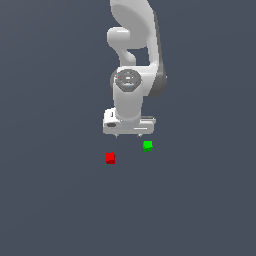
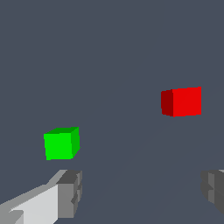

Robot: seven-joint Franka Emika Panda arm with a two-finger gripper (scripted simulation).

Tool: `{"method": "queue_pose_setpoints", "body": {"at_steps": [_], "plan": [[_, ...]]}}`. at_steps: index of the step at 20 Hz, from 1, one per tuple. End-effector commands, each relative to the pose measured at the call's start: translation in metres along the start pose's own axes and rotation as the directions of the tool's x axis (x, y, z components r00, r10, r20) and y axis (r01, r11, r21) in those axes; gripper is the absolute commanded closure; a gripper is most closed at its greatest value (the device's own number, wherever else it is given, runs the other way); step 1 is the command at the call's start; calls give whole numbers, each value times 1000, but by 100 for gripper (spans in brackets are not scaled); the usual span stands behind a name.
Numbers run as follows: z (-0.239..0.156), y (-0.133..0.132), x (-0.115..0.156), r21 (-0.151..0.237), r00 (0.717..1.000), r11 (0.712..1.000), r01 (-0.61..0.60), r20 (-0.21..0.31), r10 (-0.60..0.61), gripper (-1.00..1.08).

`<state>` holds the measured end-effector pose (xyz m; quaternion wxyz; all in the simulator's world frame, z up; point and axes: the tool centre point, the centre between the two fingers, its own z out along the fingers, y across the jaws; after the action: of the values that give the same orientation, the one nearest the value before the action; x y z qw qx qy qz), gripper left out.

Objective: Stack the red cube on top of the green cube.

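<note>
The red cube [image 1: 110,158] lies on the dark grey floor, toward the exterior view's left. The green cube [image 1: 147,146] lies apart from it, toward the exterior view's right and a little farther back. My white gripper [image 1: 128,135] hangs above and behind both cubes, its two short fingertips [image 1: 116,135] spread wide with nothing between them. In the wrist view the red cube [image 2: 183,101] and the green cube [image 2: 61,143] both lie ahead of the gripper [image 2: 142,190], outside the gap between the grey pads [image 2: 70,192]. The gripper touches neither cube.
The white arm [image 1: 135,45] rises behind the gripper. The plain dark grey floor [image 1: 200,200] stretches all around the two cubes.
</note>
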<state>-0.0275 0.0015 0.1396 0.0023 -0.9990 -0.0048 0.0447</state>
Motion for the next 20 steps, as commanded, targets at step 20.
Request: {"method": "queue_pose_setpoints", "body": {"at_steps": [20], "plan": [[56,76,47,-12,995,997,72,-76,-72,-92]]}}
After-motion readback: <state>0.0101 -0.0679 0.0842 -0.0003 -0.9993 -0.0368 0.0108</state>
